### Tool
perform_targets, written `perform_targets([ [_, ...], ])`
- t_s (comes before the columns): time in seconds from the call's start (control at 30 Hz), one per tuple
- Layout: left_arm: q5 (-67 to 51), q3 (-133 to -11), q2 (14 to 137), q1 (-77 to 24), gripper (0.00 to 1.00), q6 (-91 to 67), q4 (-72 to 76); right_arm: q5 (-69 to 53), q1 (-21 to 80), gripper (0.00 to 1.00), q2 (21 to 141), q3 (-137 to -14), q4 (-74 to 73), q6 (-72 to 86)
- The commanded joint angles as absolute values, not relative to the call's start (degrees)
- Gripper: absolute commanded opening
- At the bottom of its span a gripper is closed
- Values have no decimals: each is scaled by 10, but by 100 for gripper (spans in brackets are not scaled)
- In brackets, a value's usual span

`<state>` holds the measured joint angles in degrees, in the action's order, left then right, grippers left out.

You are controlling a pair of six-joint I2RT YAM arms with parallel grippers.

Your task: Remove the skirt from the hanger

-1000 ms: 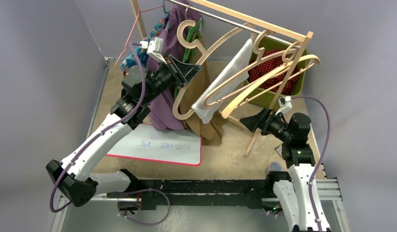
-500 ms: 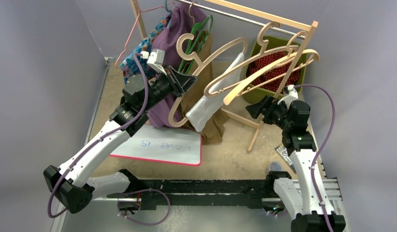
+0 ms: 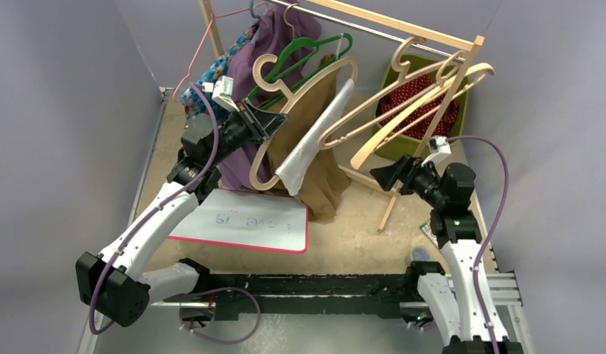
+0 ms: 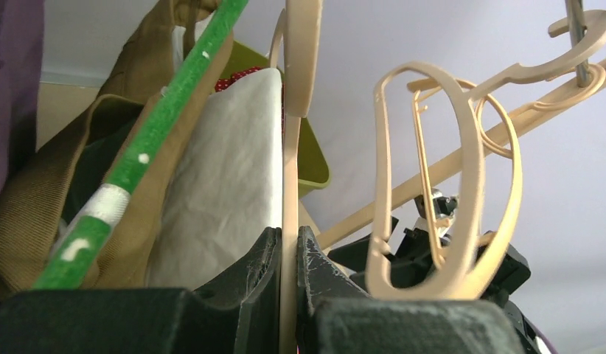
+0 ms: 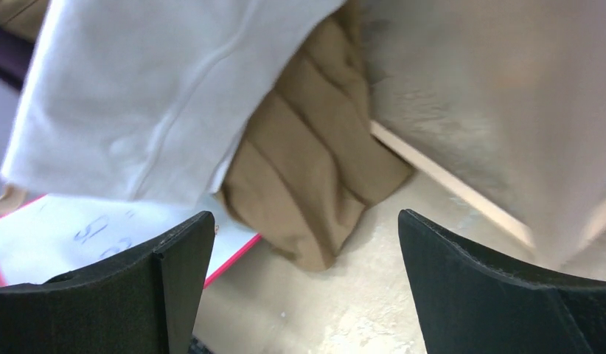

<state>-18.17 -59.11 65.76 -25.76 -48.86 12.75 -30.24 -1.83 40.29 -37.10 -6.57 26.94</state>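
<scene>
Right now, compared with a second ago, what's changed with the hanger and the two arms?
The left hand, shut on the beige hanger, has pulled it and the white skirt leftward, toward the purple garment. Nothing was newly grasped or released. The right hand stays open in about the same place; the whiteboard and green bin are unmoved.

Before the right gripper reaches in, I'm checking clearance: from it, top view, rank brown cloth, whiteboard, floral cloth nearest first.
1. Brown cloth, just left of the right gripper.
2. Whiteboard, near left.
3. Floral cloth, far left.
</scene>
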Motion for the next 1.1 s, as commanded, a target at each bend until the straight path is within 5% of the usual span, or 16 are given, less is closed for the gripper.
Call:
perform_targets([
  [0.0, -211, -590, 654, -255, 0, -519, 212, -399, 10, 94, 366, -353, -2, 297],
  [0.3, -175, -592, 648, -255, 0, -490, 184, -284, 173, 90, 420, -365, 18, 265],
  [0.63, -176, -588, 646, -253, 0, -486, 182, -236, 287, 91, 458, -235, 359, 382],
  [1.07, -196, -592, 659, -251, 0, -496, 183, -60, 476, 91, 631, -263, 500, 344],
])
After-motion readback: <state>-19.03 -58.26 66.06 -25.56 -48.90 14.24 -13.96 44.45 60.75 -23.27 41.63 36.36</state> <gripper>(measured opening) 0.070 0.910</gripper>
